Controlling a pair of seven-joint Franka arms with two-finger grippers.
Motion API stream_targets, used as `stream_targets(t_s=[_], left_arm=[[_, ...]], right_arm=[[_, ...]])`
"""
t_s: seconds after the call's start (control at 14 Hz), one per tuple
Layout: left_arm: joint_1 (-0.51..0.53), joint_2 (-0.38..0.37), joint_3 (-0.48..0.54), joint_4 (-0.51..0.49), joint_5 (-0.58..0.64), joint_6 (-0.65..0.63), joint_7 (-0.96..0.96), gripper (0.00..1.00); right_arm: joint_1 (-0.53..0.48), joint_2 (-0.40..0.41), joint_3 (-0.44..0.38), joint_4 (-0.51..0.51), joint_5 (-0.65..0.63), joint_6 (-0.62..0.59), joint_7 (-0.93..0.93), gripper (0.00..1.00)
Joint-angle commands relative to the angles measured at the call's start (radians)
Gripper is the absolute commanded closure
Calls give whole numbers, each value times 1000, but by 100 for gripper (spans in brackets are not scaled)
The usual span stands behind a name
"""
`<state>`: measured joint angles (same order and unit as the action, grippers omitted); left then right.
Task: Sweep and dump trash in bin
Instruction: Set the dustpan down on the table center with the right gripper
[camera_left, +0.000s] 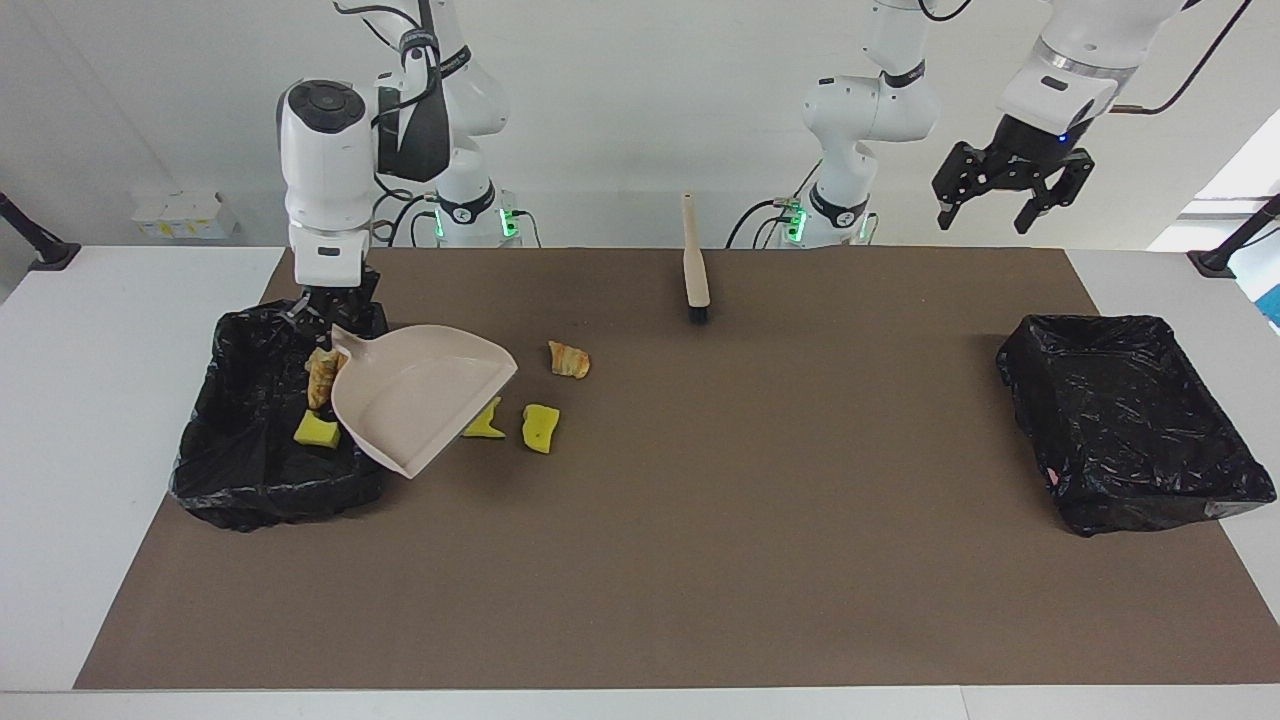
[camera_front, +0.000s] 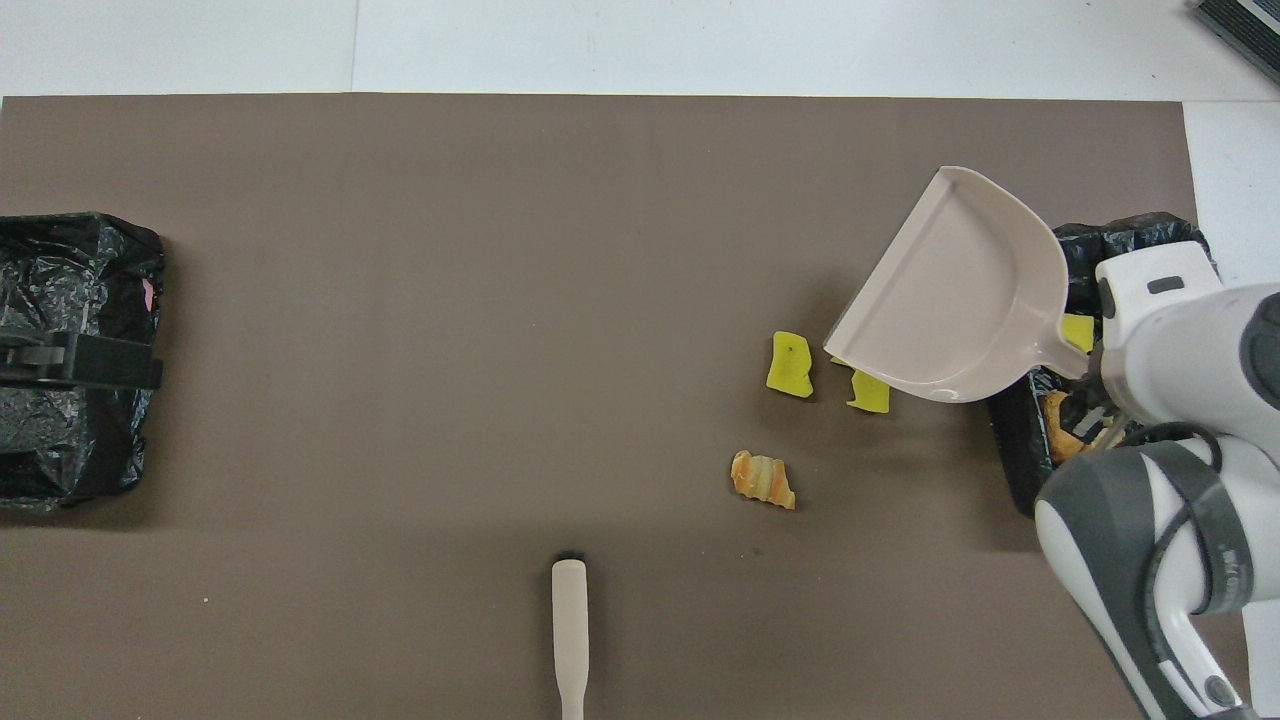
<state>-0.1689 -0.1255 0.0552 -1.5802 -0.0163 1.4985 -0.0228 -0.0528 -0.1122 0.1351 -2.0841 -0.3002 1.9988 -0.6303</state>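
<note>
We note a beige dustpan (camera_left: 420, 395), a beige brush (camera_left: 694, 262) with black bristles, bright yellow sponge chunks (camera_left: 540, 427), a golden-brown striped bread lump (camera_left: 568, 360), glossy black bin liners (camera_left: 1135, 420), a brown mat (camera_left: 700, 560), and white-and-grey arms (camera_left: 330, 170).

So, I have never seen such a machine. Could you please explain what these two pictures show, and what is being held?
These are two robot arms at a table. One picture faces them from across the table; the other looks down from above their own end.

The right gripper, shut on the dustpan, holds it over the mat beside a black-lined bin that already holds some trash. Three more pieces lie on the mat: two yellow chunks and a bread-like lump. The brush lies untouched nearer the robots.

The left gripper waits open in the air near the second bin.
</note>
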Motion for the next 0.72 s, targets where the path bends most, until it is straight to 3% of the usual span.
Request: stream_targets(t_s=[0.0, 0.21, 0.43, 0.64], left_arm=[[60, 26, -12, 62, 1, -38, 46, 0], [100, 39, -12, 95, -36, -72, 49, 0], [112, 105, -12, 190, -34, -99, 49, 0], [123, 113, -14, 198, -31, -104, 52, 0]], right_arm=[[95, 66, 3, 61, 49, -57, 318, 100], [232, 129, 3, 90, 110, -58, 551, 100], [278, 167, 5, 168, 229, -81, 702, 100], [456, 343, 5, 335, 253, -129, 1051, 100]])
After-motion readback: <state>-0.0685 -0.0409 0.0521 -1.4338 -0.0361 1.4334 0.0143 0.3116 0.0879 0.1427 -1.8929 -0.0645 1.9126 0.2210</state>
